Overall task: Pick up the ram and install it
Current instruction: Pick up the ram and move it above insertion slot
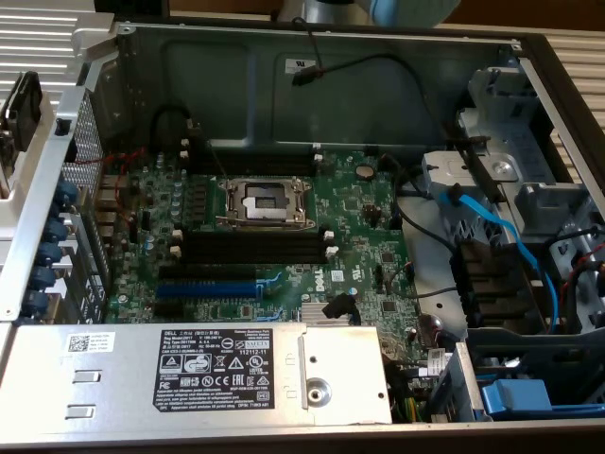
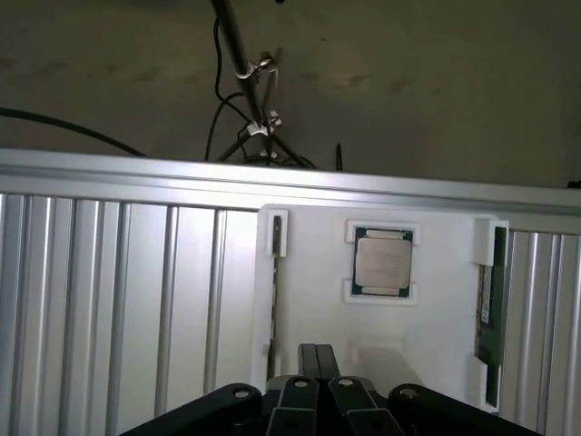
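Note:
In the wrist view my gripper (image 2: 318, 356) is shut, its two fingers pressed together with nothing between them. It hangs over a white holder plate (image 2: 436, 300) on a ribbed aluminium surface. A ram (image 2: 491, 304), a dark green stick, sits in a bracket at one side of the plate. A second thin dark stick (image 2: 275, 300) stands edge-on at the other side, close beside my fingertips. A square processor chip (image 2: 382, 261) lies between them. In the exterior view, the motherboard's black memory slots (image 1: 284, 248) run beside the CPU socket (image 1: 265, 201).
The open computer case shows a blue expansion slot (image 1: 206, 288), a silver power supply (image 1: 217, 374) along the front, and drive bays with blue cables (image 1: 501, 236) at the exterior view's right. Part of the arm (image 1: 378, 9) is above the case's back wall. Black cables (image 2: 245, 118) hang beyond the aluminium rail.

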Motion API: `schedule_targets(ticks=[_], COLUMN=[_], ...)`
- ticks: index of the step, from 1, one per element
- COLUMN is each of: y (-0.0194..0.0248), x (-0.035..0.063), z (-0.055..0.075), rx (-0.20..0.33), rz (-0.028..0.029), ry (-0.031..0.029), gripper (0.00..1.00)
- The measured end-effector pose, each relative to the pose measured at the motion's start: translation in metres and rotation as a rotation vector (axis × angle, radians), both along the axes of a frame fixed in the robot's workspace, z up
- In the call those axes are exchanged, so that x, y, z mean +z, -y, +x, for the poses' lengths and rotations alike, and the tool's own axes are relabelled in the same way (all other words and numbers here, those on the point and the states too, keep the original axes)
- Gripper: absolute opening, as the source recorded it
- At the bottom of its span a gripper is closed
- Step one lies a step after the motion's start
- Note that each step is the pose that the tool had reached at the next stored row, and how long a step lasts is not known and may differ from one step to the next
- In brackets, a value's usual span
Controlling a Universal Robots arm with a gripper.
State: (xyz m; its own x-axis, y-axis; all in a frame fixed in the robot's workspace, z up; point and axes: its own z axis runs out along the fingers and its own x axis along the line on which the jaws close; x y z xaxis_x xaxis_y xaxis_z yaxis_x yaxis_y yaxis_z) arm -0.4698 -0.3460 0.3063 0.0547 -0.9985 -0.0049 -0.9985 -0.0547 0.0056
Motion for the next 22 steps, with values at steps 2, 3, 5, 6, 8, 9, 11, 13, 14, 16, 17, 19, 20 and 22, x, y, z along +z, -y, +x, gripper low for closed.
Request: schedule_targets(ticks=[2, 3, 5, 6, 8, 9, 11, 13, 14, 16, 17, 19, 20, 22], y=[0.0, 0.0, 0.0, 0.0, 0.0, 0.0, 0.0, 0.0, 0.0, 0.0, 0.0, 0.0, 0.0, 0.0], x=[-0.0036, -0.0054, -0.009, -0.0109, -0.0144, -0.0163, -0.02, -0.0236, -0.0255, -0.0291, -0.0309, -0.0345, -0.0363, -0.0399], z=[0.0, 0.0, 0.0, 0.0, 0.0, 0.0, 0.0, 0.0, 0.0, 0.0, 0.0, 0.0, 0.0, 0.0], rx=[0.0, 0.0, 0.0, 0.0, 0.0, 0.0, 0.0, 0.0, 0.0, 0.0, 0.0, 0.0, 0.0, 0.0], rz=[0.0, 0.0, 0.0, 0.0, 0.0, 0.0, 0.0001, 0.0, 0.0, 0.0, 0.0, 0.0, 0.0, -0.0001], ry=[0.0001, 0.0001, 0.0001, 0.0, 0.0, 0.0, 0.0002, 0.0, 0.0001, 0.0, 0.0001, 0.0001, -0.0001, -0.0001], gripper=[0.1, 0.1, 0.1, 0.1, 0.1, 0.1, 0.1, 0.1, 0.1, 0.1, 0.1, 0.1, 0.1, 0.1])
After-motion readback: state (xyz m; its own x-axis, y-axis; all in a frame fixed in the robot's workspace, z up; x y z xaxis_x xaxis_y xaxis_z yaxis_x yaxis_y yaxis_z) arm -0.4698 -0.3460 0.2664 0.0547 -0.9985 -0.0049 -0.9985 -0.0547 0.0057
